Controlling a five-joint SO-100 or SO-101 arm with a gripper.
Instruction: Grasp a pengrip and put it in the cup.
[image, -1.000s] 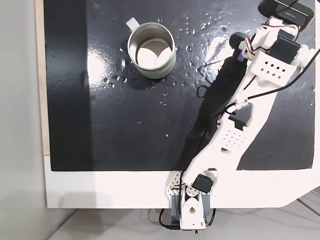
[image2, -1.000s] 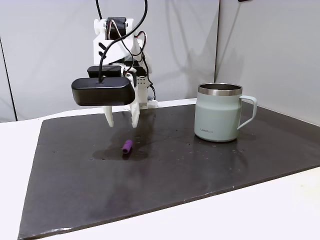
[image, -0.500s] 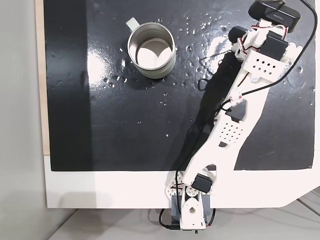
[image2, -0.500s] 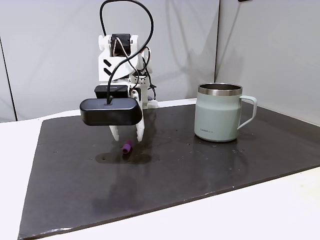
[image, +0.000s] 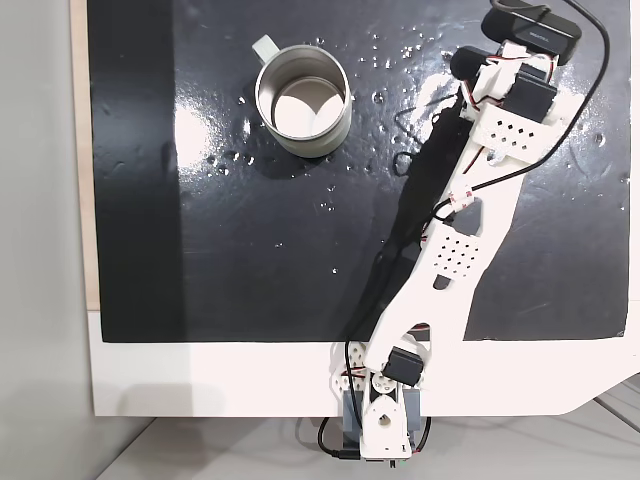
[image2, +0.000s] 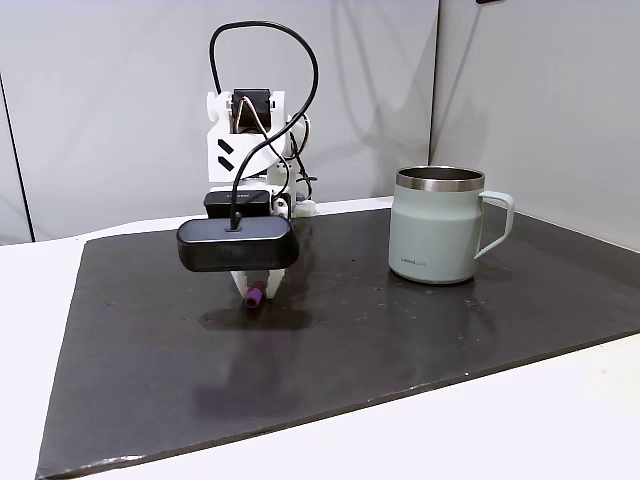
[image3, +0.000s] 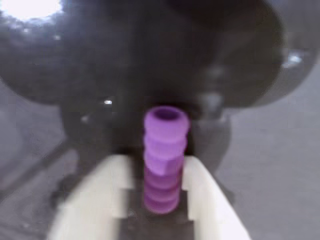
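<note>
The light-purple ribbed pengrip (image3: 165, 145) lies on the black mat, seen end-on in the wrist view. My gripper (image3: 157, 162) is down at the mat with one white finger on each side of it. A thin dark gap shows on the left, so the jaws stand open around it. In a fixed view the pengrip (image2: 255, 294) peeks out under the gripper (image2: 256, 290), partly hidden by the black wrist camera (image2: 237, 245). The silvery-grey cup (image2: 435, 235) stands upright well to the right. From above, the cup (image: 322, 143) is at the upper left and the arm (image: 510, 110) covers the pengrip.
The black mat (image2: 400, 340) covers most of the white table (image: 200, 375). The arm's base (image: 380, 425) is clamped at the bottom edge in a fixed view. Open mat lies between the gripper and the cup. Grey walls stand behind the table.
The gripper has come down from above the pengrip to the mat, so its fingers now stand on both sides of it. The pengrip and cup have not moved.
</note>
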